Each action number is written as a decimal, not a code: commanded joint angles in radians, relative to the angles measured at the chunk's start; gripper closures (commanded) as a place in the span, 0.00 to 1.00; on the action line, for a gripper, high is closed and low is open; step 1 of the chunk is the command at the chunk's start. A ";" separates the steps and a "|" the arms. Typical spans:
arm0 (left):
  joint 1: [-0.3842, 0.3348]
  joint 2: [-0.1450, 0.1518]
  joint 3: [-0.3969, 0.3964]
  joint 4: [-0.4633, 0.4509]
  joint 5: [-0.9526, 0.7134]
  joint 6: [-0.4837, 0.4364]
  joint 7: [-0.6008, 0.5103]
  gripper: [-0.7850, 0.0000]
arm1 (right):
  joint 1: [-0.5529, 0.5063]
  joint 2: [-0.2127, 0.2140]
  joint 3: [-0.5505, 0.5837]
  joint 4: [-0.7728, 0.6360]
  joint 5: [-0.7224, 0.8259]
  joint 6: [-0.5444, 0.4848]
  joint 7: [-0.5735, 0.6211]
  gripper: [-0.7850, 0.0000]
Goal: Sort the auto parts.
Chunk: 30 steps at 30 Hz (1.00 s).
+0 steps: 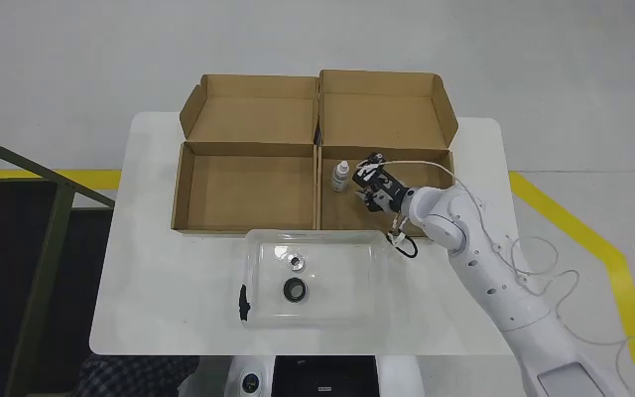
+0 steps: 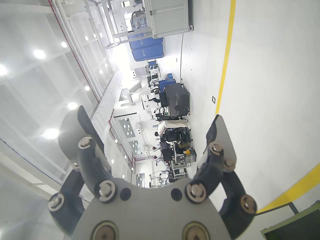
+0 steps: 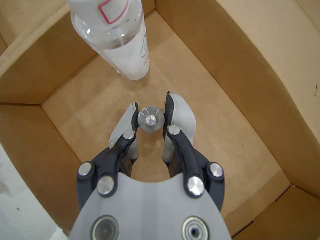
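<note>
Right gripper (image 1: 374, 191) grasps a metal disc (image 3: 151, 121) inside the box (image 3: 225, 51), near the bottle (image 3: 112, 26). Recommend lowering clear of the bottle before release. Left gripper (image 2: 148, 116) stands released.

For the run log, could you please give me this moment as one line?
right tool: shut on metal part | where: in right box, beside bottle | left tool: open, empty | tray: two round parts
</note>
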 commanded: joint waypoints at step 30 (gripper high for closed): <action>0.000 0.000 0.000 0.000 0.000 0.000 0.000 0.00 | -0.367 0.055 0.097 -0.624 -0.118 -0.076 -0.069 0.00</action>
